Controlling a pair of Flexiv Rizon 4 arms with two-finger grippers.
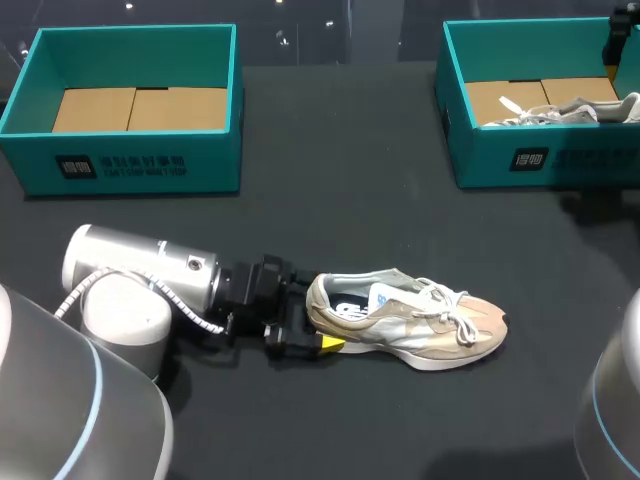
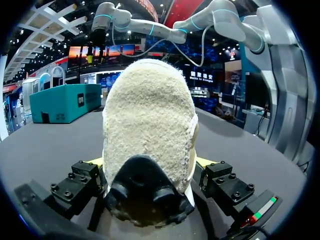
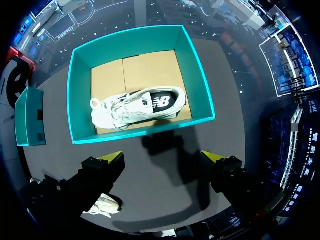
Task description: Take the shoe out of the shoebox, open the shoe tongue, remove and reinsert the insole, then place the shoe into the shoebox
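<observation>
WORK IN PROGRESS: My left gripper [image 2: 149, 162] is clamped on the heel of a beige sneaker [image 1: 420, 318], with one yellow-tipped finger [image 2: 212, 172] pressed to each side of the heel cup, as the left wrist view shows at close range. The low hold looks meant to pin the shoe in place, leaving its laces, tongue and opening free for work from above.

The sneaker lies sole-down on the dark table [image 1: 350, 200], toe pointing away from my left arm. It sits on my side of the table, well apart from both boxes. Its opening faces up. Something pale with blue shows inside, and I cannot tell whether that is the insole or the tongue's lining.

My right gripper [image 3: 165, 159] hangs released, fingers spread with nothing between them, above bare table just in front of the teal shoebox on my right [image 3: 145, 134]. In that box a white sneaker [image 3: 135, 107] lies sole-down on the cardboard floor.

The second teal shoebox [image 1: 130, 160], on my left, holds only its cardboard liner and reads as the likely home for the beige sneaker. By my judgement the take-out step is done, and the tongue-and-insole work is in hand or about to start.
</observation>
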